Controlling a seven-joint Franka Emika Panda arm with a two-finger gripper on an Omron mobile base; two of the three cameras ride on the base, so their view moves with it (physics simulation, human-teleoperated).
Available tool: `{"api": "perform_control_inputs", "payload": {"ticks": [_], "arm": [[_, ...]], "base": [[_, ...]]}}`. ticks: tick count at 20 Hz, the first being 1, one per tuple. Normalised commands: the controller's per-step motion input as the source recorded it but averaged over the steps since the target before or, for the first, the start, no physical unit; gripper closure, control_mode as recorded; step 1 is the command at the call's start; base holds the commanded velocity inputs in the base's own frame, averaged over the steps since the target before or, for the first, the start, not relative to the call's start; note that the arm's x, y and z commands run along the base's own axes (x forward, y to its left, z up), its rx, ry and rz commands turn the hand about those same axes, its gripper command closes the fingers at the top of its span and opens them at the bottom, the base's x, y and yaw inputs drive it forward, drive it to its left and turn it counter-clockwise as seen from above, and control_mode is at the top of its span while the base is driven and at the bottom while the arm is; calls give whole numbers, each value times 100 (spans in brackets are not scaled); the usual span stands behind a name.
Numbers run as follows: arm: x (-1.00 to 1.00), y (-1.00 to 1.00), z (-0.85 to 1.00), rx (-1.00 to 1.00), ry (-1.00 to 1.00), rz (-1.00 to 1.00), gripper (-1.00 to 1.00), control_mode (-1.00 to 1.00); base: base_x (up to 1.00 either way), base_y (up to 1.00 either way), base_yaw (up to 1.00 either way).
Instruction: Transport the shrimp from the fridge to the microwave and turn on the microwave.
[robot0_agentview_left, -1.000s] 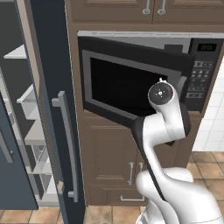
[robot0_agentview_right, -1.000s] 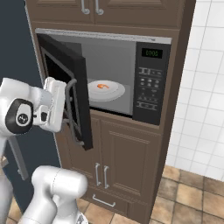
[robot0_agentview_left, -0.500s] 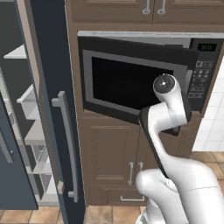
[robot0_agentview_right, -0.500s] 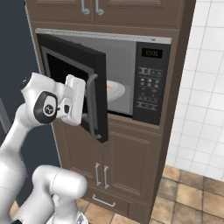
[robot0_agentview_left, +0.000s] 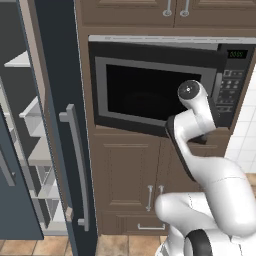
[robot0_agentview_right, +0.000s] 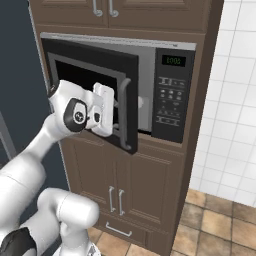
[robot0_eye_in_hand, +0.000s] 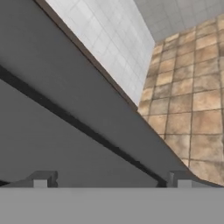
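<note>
Gripper (robot0_eye_in_hand: 112, 181), jaws spread wide and holding nothing, presses flat against the nearly closed door of the microwave (robot0_agentview_right: 165, 95).

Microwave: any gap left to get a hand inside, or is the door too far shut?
A narrow gap is left between the microwave door's handle edge and the keypad panel. The open gripper crowds the door front. Fridge shelves beside it look bare.
</note>
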Motion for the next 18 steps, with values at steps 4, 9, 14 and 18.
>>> {"api": "perform_control_inputs", "payload": {"ticks": [4,9,14,18], "arm": [[36,-26,0,-9,0,0,-100,-100],[29,-19,0,-9,0,0,-100,-100],[28,-18,0,-9,0,0,-100,-100],[36,-20,0,-9,1,0,-100,-100]], "base": [[0,0,0],[0,0,0],[0,0,0],[0,0,0]]}}
